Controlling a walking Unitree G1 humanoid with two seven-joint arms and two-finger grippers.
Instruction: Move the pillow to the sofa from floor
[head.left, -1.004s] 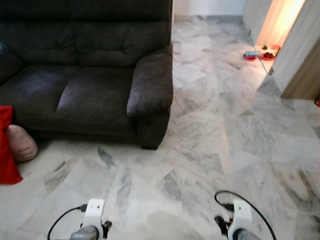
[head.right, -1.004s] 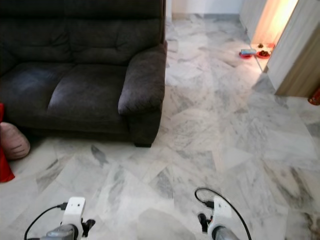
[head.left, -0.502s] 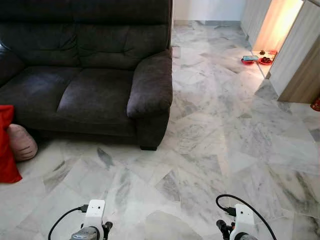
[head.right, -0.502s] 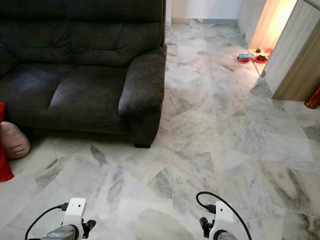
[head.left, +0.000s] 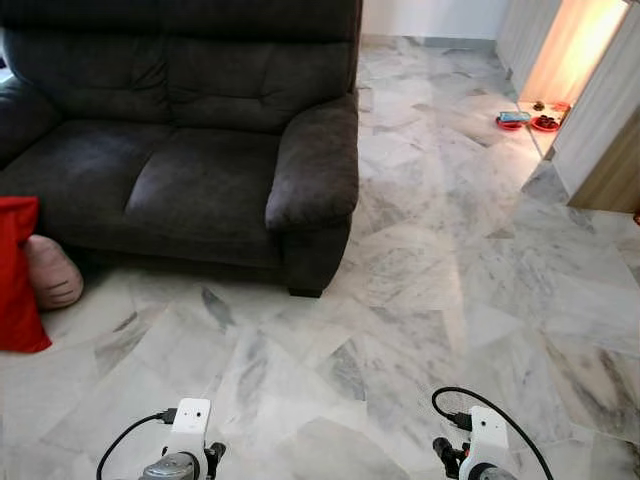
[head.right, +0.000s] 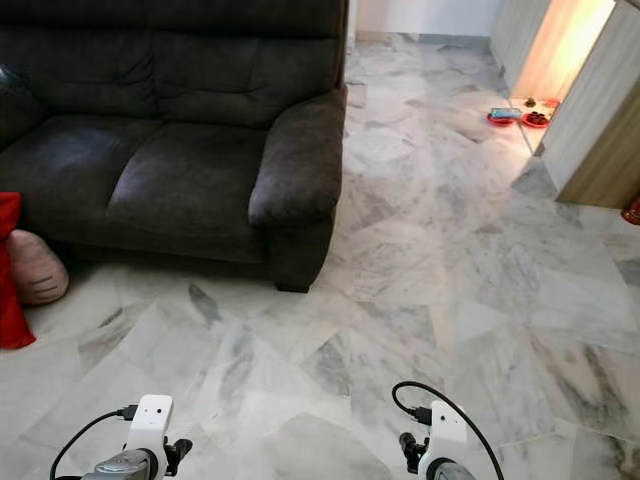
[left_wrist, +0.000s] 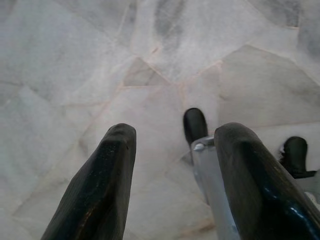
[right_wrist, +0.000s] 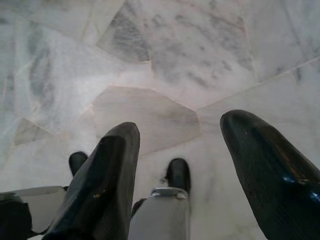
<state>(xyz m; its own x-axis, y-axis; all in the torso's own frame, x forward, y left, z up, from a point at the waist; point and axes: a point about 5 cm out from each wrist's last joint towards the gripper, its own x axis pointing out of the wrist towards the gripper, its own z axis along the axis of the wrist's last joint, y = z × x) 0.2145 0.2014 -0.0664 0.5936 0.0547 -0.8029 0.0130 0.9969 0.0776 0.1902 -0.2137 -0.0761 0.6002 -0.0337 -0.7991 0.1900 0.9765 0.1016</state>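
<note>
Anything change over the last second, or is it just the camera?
Just the camera: it swung slightly left, showing more of the red pillow and pink cushion, both still on the floor by the sofa. Both grippers still hang open and empty.

**Dark sofa, pale veined floor**

The sofa (head.left: 200, 150) is a dark charcoal grey, plain, with a faintly mottled nap. The floor (head.left: 420, 300) is white marble laid in irregular slabs, streaked with grey veins and darker smoky patches, and its joints show pinkish in the wrist views. At the sofa's foot lies a pale pink pillow (head.left: 52, 272) with thin dark stripes, and beside it a plain bright red cushion (head.left: 18, 275). Far off stand two red bowls (head.left: 530, 121), near a warm orange-lit opening and a light wood-toned panel (head.left: 605, 130). The left gripper (left_wrist: 175, 190) and the right gripper (right_wrist: 197, 175) have glossy black fingers on silver arms with white wrist housings and black cables.
</note>
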